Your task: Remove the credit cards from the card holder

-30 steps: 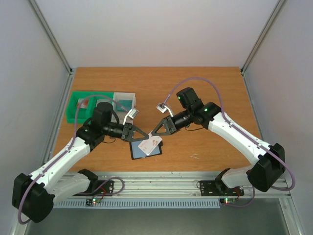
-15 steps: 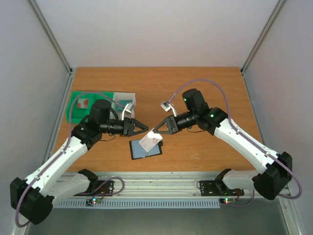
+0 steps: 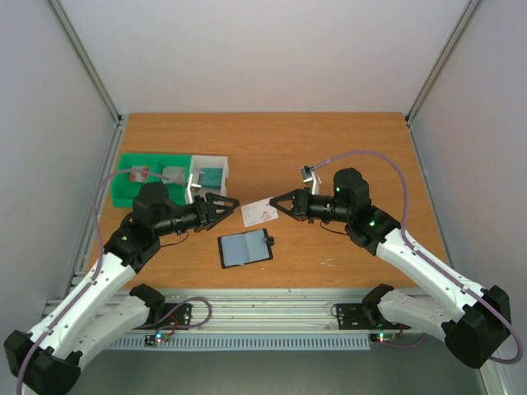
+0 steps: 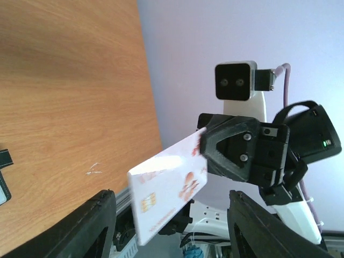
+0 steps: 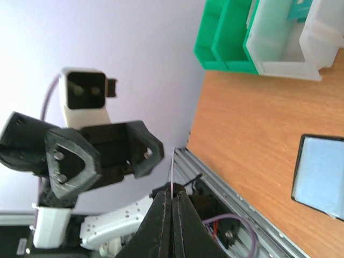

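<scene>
Card holder [image 3: 244, 248] lies open on the surface, nothing touching it now. Handover done: the whitish credit card [image 3: 258, 213] is up off it, in mid-air between the arms. Right pincer [image 3: 277, 201] has clamped the card's edge. Left pincer [image 3: 226, 206] has let go, jaws spread. More cards inside: can't tell. Trays [image 3: 123, 177] beyond.

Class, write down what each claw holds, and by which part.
Right claw pinches the white card by one end; left claw is open, holding nothing.
</scene>
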Robot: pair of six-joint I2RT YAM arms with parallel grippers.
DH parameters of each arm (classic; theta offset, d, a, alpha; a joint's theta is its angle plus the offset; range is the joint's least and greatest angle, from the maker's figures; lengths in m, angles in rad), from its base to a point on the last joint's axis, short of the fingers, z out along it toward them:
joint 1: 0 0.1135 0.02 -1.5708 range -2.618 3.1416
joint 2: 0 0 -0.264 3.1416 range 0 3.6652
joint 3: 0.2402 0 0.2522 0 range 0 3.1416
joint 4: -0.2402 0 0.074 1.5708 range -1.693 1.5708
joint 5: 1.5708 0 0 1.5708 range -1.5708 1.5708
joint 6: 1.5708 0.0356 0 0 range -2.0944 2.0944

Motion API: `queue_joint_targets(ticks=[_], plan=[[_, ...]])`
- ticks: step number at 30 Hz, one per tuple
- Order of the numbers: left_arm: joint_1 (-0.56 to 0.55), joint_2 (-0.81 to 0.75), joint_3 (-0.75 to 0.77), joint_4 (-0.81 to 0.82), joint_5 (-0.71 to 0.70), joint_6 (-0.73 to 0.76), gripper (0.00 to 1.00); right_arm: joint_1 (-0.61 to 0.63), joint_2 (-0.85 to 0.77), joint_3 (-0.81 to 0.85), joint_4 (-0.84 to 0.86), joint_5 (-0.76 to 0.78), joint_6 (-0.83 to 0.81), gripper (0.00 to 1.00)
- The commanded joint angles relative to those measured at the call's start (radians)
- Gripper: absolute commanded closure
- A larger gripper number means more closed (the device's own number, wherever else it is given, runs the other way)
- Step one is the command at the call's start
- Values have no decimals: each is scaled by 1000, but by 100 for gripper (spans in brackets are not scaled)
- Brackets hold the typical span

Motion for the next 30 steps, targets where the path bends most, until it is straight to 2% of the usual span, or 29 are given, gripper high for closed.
queue_joint_targets(ticks=[1,6,13,21,26,30], plan=[[-3,-7,-59,151,-24,-105,42,-4,-32,-33,184,97,151,99],[-4,2,-111,272,-25,-184,43,-5,-55,-51,198,149,179,99],[-7,58,-144,425,10,-265,60,-5,-32,-66,248,148,225,99],[-9,93,-153,481,21,-299,66,-5,2,-75,290,141,247,99],[-10,112,-156,499,30,-311,79,-4,22,-76,307,136,254,99],[-10,117,-156,499,33,-304,99,-4,33,-82,324,128,260,99]])
